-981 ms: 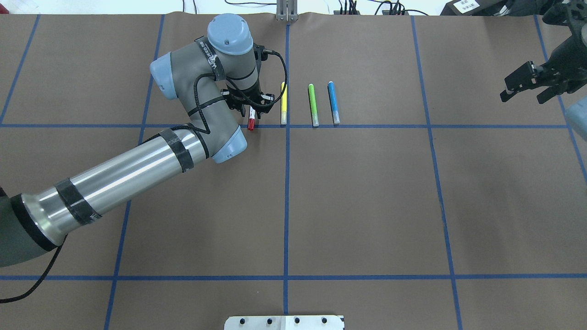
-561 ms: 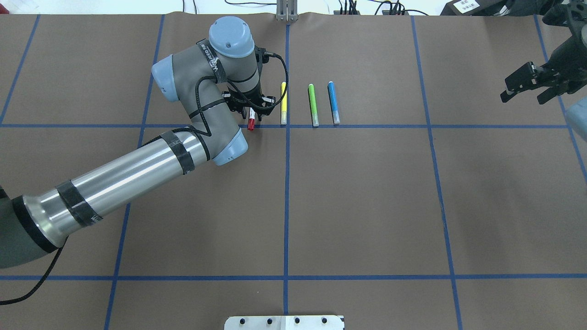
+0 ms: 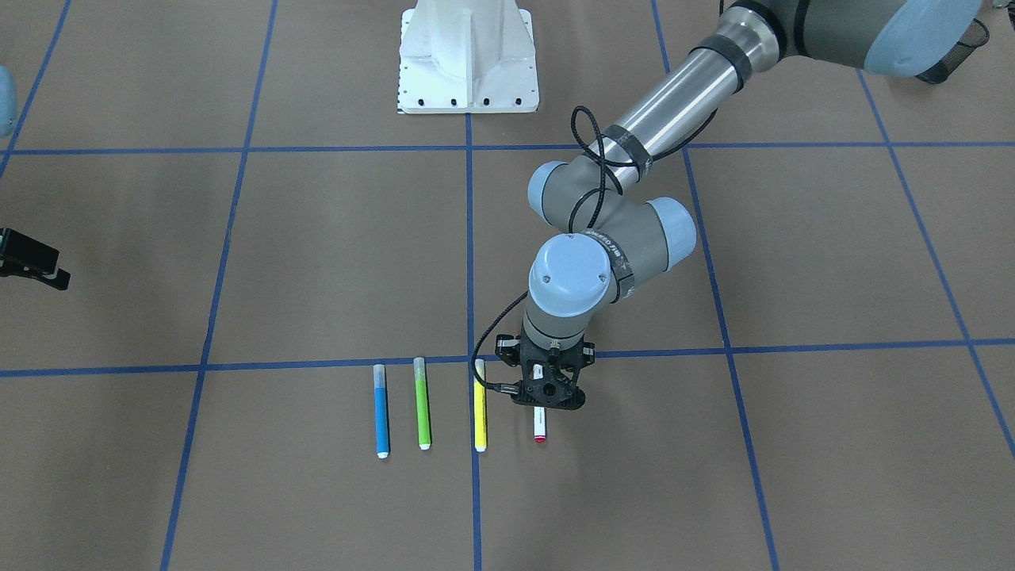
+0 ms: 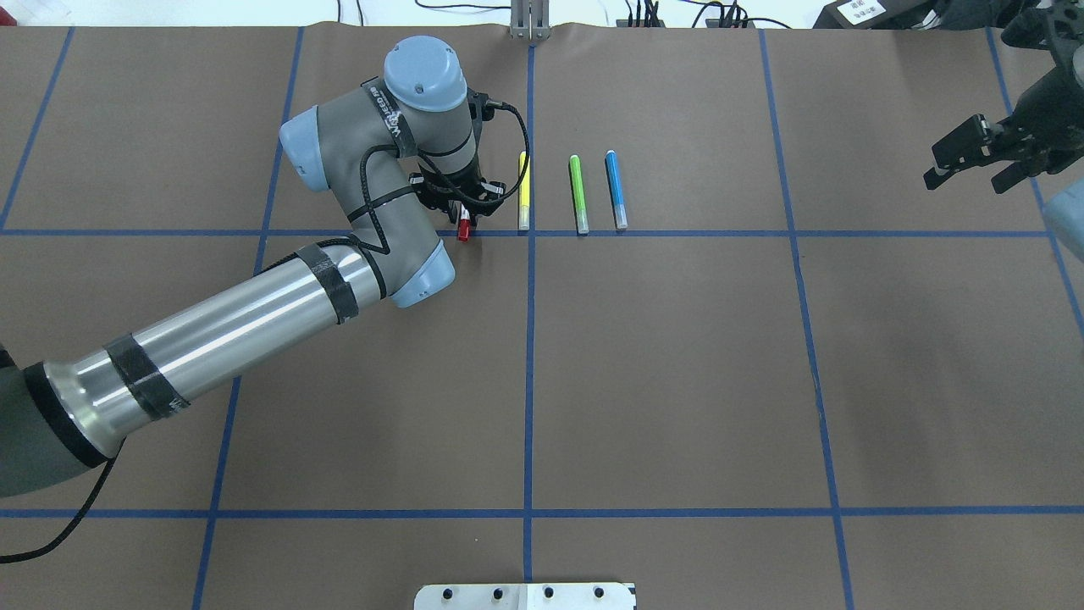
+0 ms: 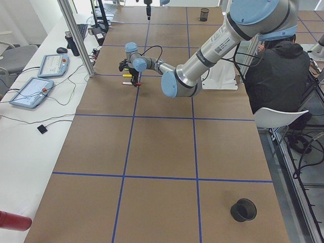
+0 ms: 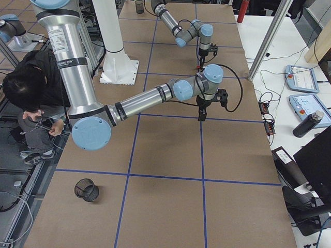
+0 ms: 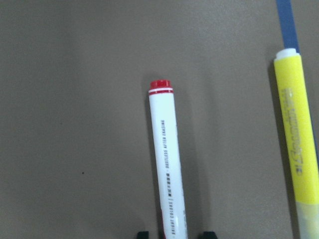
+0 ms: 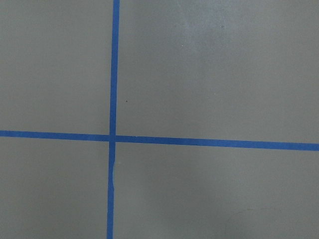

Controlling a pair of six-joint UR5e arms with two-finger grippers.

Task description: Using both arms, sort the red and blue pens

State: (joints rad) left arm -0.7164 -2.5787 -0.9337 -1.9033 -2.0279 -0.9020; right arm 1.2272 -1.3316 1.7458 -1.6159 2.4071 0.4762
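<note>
The left gripper [image 3: 549, 394] is closing around the red pen [image 7: 166, 164] beside the yellow marker [image 7: 298, 139], seemingly to lift it, which next calls for carrying it clear.

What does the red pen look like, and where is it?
The red pen is slim, with a smooth white, plastic-looking barrel bearing tiny print, a red end and a red cap. It lies beside the yellow marker, not touching it. The left pincer sits right over it, its tips either side of the barrel; they don't squeeze it yet.
</note>
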